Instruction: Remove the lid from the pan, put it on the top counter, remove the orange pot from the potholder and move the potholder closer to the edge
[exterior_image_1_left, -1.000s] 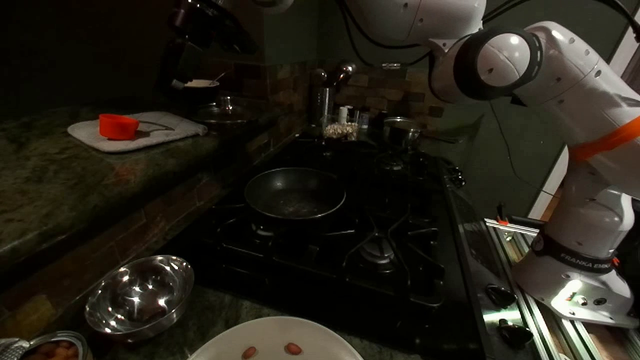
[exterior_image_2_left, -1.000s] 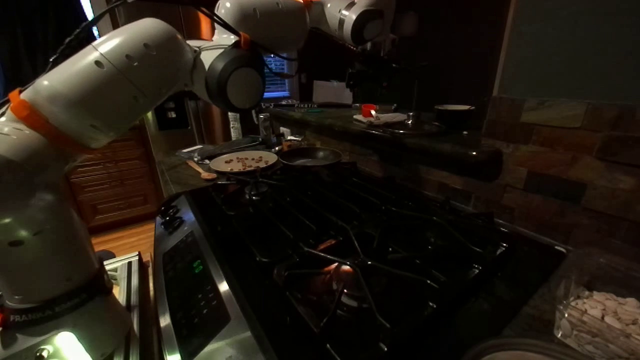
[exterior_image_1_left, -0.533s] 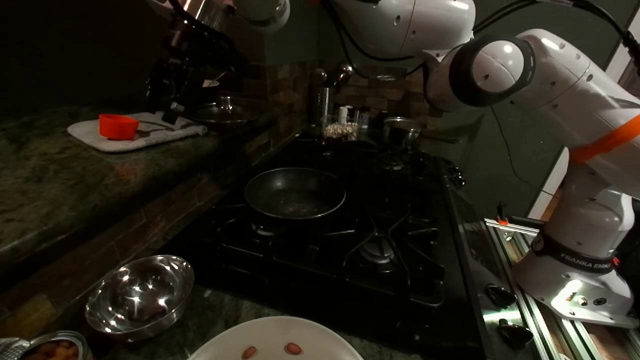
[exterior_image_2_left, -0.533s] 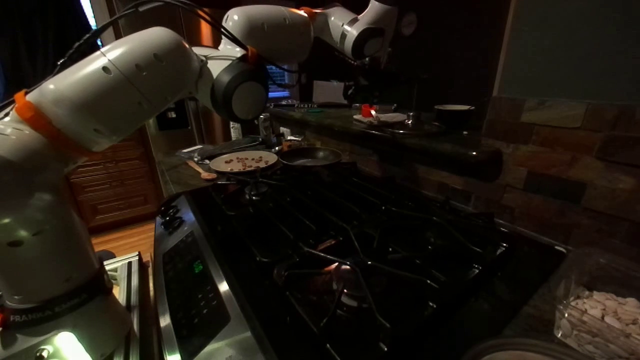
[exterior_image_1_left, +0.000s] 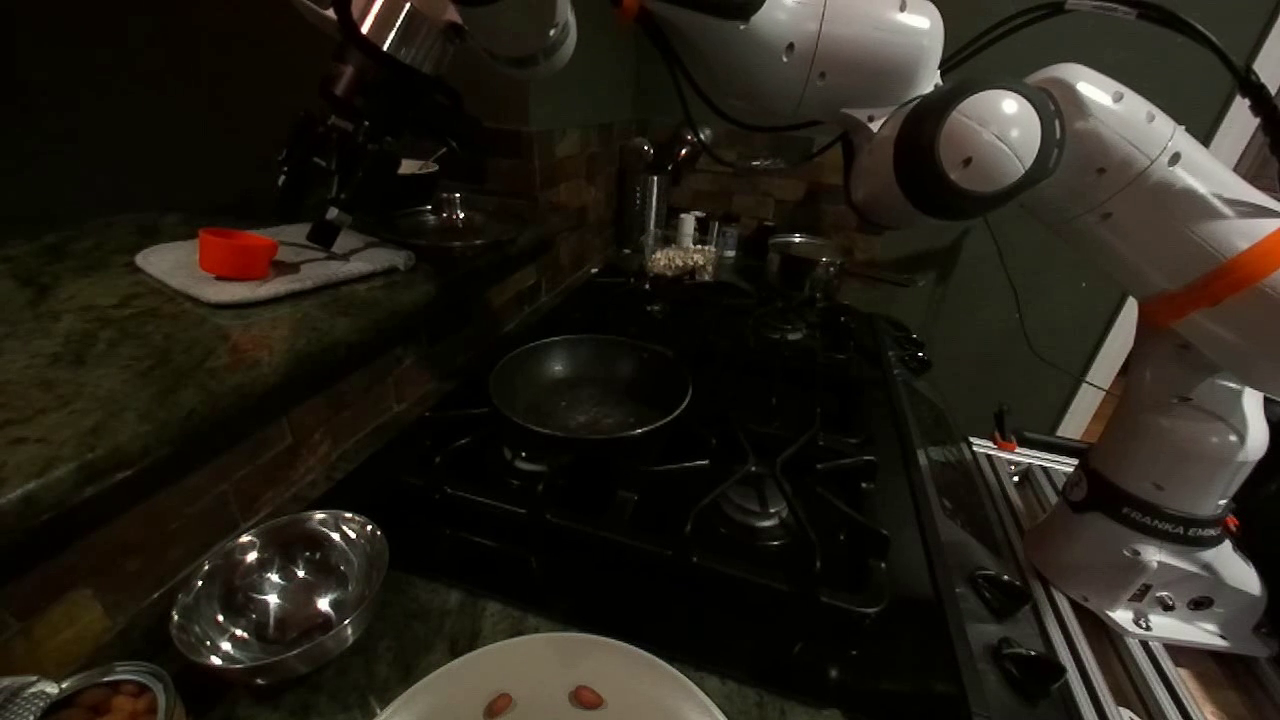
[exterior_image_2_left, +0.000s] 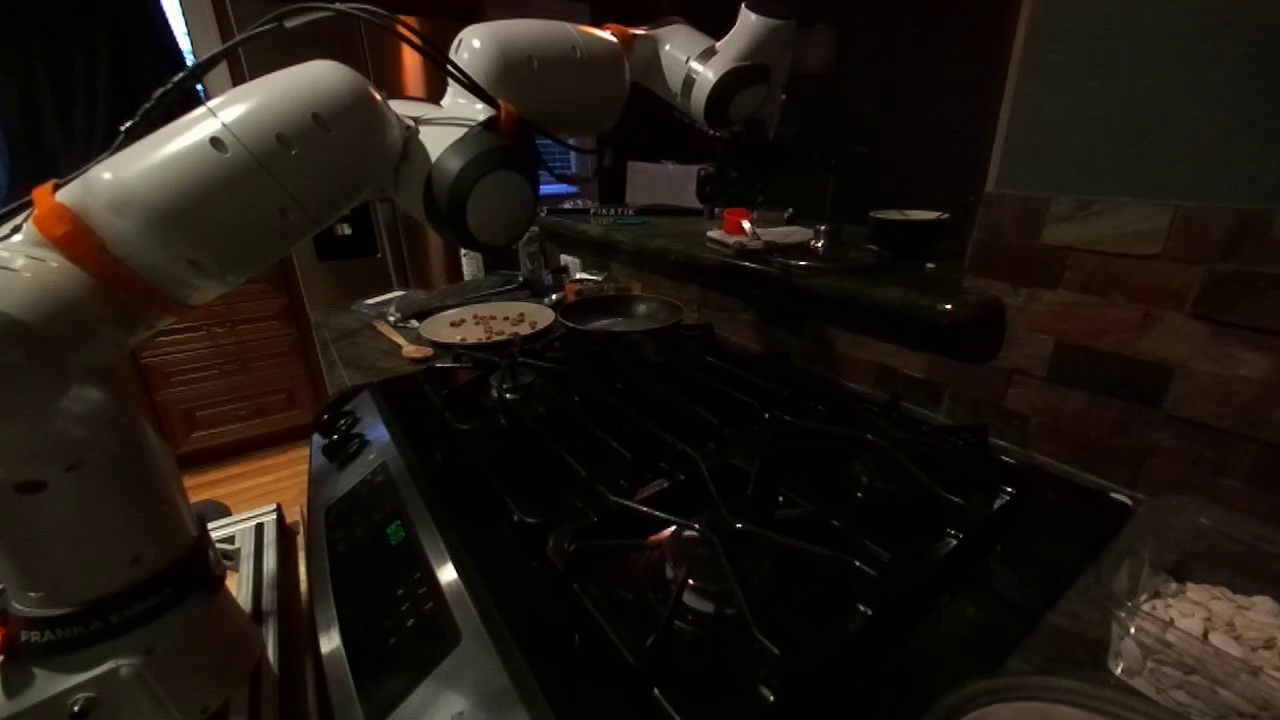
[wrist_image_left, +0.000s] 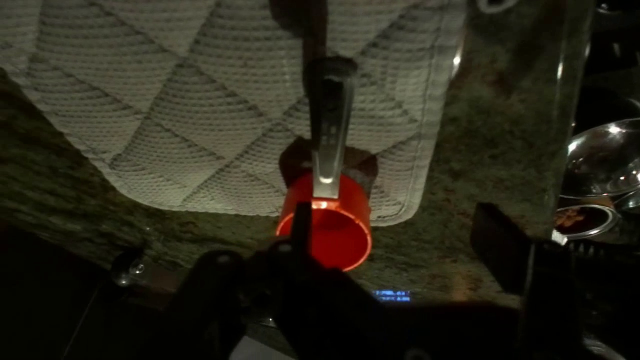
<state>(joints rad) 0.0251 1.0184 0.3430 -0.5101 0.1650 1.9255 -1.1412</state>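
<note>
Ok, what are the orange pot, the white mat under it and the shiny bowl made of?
Orange pot: maybe plastic, smooth, faintly glossy; grey handle glints like metal.
White mat: seems quilted cloth, matte, stitched in diamonds.
Shiny bowl: polished, likely steel, with mirror-bright spots.

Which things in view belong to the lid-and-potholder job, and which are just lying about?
Job:
- gripper, jaws apart
- lid, on the top counter
- pan, uncovered
- orange pot, on the potholder

Lying about:
- steel bowl
- pale plate
- wooden spoon
- saucepan
</note>
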